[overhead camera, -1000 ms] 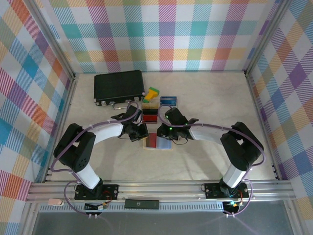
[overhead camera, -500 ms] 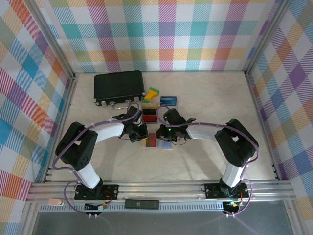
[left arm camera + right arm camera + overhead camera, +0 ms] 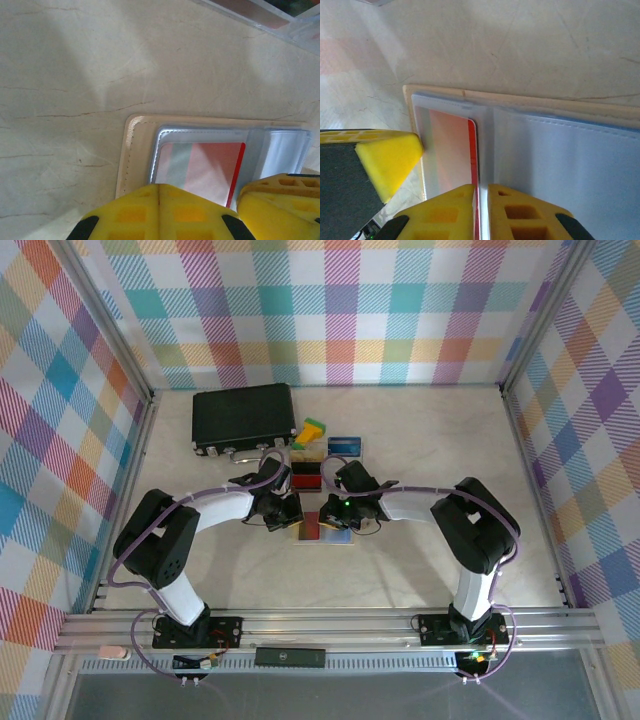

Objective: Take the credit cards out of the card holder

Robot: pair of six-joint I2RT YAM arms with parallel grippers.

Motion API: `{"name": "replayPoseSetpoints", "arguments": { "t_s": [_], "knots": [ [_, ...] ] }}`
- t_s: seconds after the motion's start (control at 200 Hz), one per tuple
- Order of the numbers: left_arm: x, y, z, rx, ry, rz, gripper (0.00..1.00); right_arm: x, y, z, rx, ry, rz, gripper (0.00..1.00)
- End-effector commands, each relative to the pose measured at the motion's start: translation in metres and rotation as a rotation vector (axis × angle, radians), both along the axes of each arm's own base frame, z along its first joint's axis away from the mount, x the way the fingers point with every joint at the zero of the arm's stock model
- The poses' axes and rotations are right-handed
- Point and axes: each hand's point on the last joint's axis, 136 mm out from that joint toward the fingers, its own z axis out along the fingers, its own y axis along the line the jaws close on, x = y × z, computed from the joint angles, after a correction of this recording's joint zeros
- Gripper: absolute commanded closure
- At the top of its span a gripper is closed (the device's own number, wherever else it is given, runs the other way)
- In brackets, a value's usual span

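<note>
From above, the card holder lies on the table between the two arms. The left gripper and right gripper meet over it, and a blue card already lies out, farther back. In the left wrist view, the left gripper has its fingers pressed together with nothing visible between them. Their tips rest on the near part of the card holder, beside the red card in its clear pocket. In the right wrist view, the right gripper is closed to a thin slit, and the edge of the red card runs into that slit. It appears to be straddling the card at the pocket's mouth on the card holder. To do this step well, the left gripper should pin the holder flat. The right gripper should then draw the card straight along the pocket, keeping it low and level so the soft sleeve neither lifts nor buckles.
</note>
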Motion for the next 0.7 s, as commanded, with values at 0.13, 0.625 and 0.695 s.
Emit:
{"name": "replayPoseSetpoints", "arguments": {
  "t_s": [0.13, 0.625, 0.695],
  "knots": [
    [-0.019, 0.02, -0.028, 0.083, 0.09, 0.022, 0.95, 0.007, 0.009, 0.012, 0.056, -0.027, 0.012, 0.86],
    [-0.021, 0.024, -0.032, 0.107, 0.095, 0.027, 0.96, 0.003, -0.003, 0.0, -0.026, 0.025, -0.009, 0.86],
    [-0.02, 0.023, -0.032, 0.104, 0.093, 0.025, 0.96, 0.002, 0.0, -0.001, -0.013, 0.029, 0.001, 0.86]
  ]
}}
